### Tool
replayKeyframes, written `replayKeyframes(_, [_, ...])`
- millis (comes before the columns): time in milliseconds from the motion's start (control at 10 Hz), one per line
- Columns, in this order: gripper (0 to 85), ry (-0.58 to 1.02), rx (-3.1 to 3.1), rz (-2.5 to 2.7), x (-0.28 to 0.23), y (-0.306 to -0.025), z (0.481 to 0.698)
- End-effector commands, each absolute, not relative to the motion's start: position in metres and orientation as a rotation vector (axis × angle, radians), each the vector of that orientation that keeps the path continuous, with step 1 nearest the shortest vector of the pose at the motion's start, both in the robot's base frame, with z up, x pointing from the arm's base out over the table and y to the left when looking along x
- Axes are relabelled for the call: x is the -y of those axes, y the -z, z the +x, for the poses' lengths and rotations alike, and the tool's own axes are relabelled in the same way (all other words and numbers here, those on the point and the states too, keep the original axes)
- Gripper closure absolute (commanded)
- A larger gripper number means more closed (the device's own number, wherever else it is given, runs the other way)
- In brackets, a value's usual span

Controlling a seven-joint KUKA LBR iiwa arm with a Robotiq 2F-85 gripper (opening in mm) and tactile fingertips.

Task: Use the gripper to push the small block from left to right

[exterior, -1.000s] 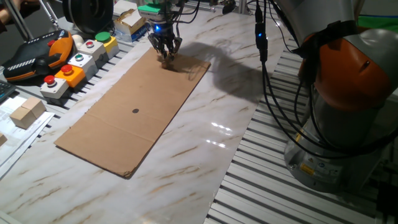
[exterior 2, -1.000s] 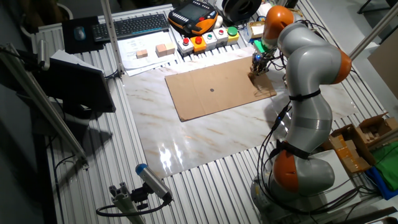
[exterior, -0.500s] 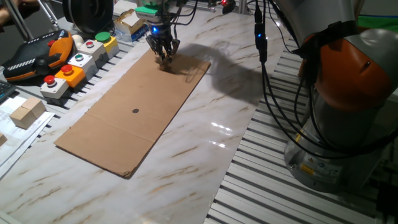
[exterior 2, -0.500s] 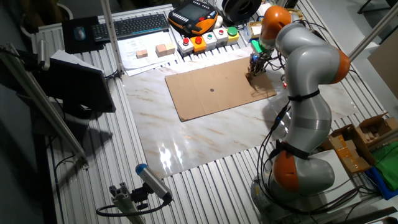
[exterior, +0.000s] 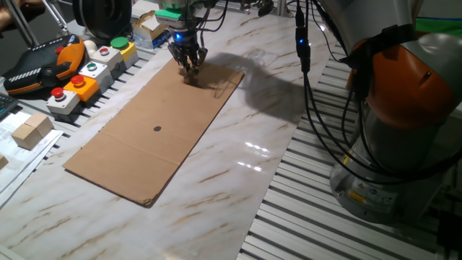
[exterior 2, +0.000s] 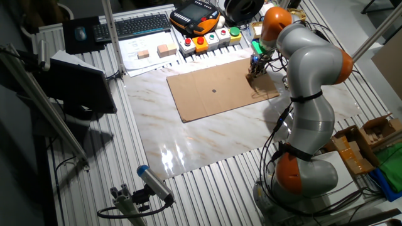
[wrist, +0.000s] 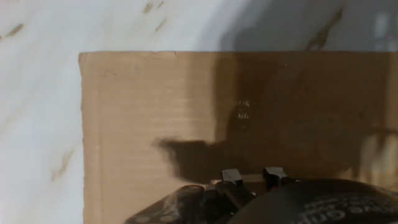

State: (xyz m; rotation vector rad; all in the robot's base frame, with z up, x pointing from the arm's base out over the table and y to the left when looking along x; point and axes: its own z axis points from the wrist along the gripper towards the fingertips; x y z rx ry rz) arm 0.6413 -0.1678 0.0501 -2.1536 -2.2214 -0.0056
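Pointing straight down, the gripper [exterior: 189, 66] held its long axis upright over the far end of the cardboard sheet [exterior: 155, 130], at about one o'clock from the sheet's dark centre spot [exterior: 157, 129]. It looked small and black, with thin dark fingers [wrist: 231, 177], a blue light above and a green fitting. The fingers stood close together around a small tan block [wrist: 252, 179]; whether they pinched it could not be told.
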Motion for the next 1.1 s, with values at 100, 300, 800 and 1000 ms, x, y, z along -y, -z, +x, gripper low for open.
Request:
replayKeyframes(100, [84.0, 0.013, 2.213, -2.161, 0.164, -0.048, 0.642])
replayKeyframes(300, [84.0, 0.016, 2.203, -2.171, 0.159, -0.045, 0.642])
replayKeyframes(800, [84.0, 0.024, 2.184, -2.185, 0.149, -0.047, 0.642])
replayKeyframes(1000, [84.0, 0.027, 2.183, -2.187, 0.145, -0.048, 0.642])
